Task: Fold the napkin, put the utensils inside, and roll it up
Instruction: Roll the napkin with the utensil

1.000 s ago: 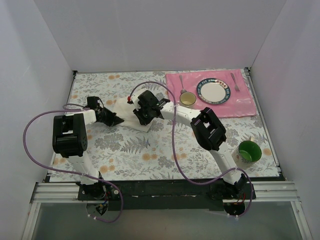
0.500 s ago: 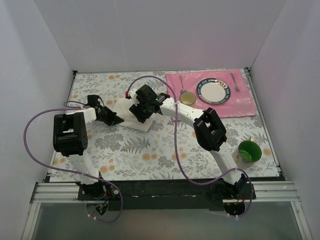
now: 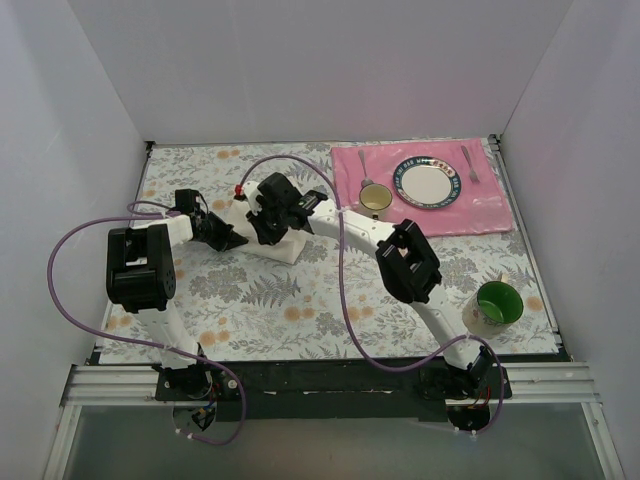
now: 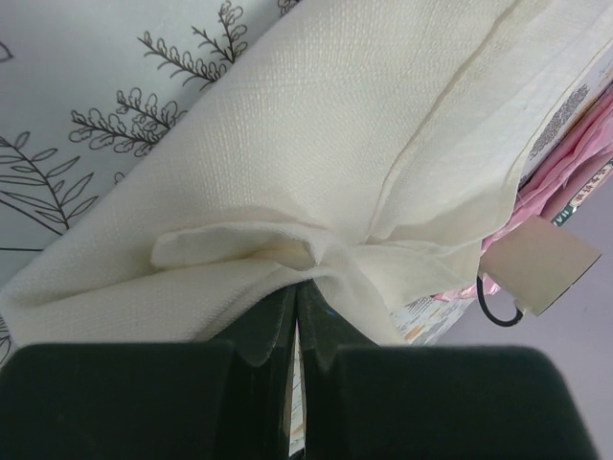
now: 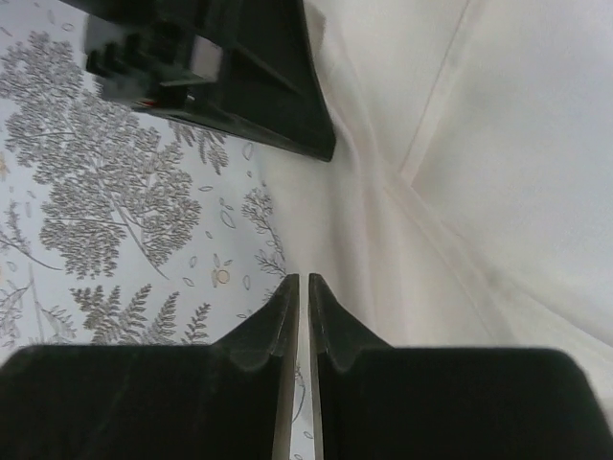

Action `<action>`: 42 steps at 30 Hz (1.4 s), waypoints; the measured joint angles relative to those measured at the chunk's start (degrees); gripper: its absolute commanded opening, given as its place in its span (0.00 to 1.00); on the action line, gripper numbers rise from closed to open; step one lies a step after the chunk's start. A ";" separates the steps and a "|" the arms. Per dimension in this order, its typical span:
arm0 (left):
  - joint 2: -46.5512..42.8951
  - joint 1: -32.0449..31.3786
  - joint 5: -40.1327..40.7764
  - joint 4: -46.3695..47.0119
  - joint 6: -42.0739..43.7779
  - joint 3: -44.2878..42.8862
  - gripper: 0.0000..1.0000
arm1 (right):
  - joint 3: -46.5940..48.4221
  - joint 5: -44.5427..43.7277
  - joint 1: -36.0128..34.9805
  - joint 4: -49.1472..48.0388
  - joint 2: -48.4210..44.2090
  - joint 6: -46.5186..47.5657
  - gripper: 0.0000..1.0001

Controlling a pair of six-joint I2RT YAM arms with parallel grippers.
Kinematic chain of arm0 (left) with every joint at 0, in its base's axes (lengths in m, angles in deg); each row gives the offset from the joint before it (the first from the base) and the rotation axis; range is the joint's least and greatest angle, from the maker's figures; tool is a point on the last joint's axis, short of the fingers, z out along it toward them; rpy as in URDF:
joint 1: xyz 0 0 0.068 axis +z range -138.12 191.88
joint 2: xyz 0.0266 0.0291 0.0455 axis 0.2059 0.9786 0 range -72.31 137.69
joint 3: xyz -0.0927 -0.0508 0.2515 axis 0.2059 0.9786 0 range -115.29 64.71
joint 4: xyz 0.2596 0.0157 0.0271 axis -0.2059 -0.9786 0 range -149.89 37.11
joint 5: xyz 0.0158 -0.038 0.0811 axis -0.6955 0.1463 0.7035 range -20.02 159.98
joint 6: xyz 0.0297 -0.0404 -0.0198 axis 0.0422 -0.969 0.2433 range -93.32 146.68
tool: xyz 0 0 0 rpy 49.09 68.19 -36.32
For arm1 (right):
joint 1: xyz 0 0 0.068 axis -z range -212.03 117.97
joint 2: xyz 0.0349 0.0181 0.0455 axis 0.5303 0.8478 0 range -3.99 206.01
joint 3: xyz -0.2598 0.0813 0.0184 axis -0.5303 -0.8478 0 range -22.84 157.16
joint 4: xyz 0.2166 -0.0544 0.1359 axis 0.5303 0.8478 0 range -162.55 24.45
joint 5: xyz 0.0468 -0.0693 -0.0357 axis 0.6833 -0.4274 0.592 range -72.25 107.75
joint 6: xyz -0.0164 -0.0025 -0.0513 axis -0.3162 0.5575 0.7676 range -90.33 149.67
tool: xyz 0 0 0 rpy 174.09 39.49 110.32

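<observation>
The off-white napkin [image 3: 285,243] lies folded on the floral tablecloth, left of centre. My left gripper [image 3: 238,241] is at its left edge, and in the left wrist view the left gripper [image 4: 297,287] is shut on a bunched bit of the napkin [image 4: 335,144]. My right gripper [image 3: 258,228] is right beside it over the same edge. In the right wrist view the right gripper [image 5: 304,280] is closed to a thin slit at the napkin's [image 5: 479,144] border, where a raised crease starts. The left gripper's black finger [image 5: 259,86] shows just beyond. The utensils are out of sight in the wrist views.
A pink placemat [image 3: 480,205] at the back right carries a plate [image 3: 430,185], a small bowl [image 3: 376,197], a spoon [image 3: 364,163] and a fork [image 3: 470,163]. A green mug [image 3: 497,302] stands by the right arm's forearm.
My right gripper has slid left along the napkin to the left gripper's side, its jaws opening and then closing. The left gripper has kept still.
</observation>
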 measured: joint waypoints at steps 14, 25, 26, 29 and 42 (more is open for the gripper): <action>-0.04 -0.09 0.24 -0.81 2.16 -0.76 0.16 | -9.16 -3.54 2.12 -8.00 1.40 -0.04 0.11; -11.65 -0.15 8.76 -8.48 7.02 -1.53 0.05 | -11.74 -3.28 2.12 -11.19 0.48 -0.31 0.11; -12.35 -0.15 9.01 -8.63 7.04 -1.38 0.03 | -11.74 -3.21 2.12 -11.19 0.48 -0.31 0.11; -12.68 -0.11 9.99 -8.87 6.88 -0.59 0.01 | -11.74 -3.08 2.14 -11.19 0.48 -0.28 0.10; -6.86 1.64 13.11 -9.18 6.16 -0.37 0.00 | -12.09 -2.60 2.29 -11.58 0.33 -0.28 0.09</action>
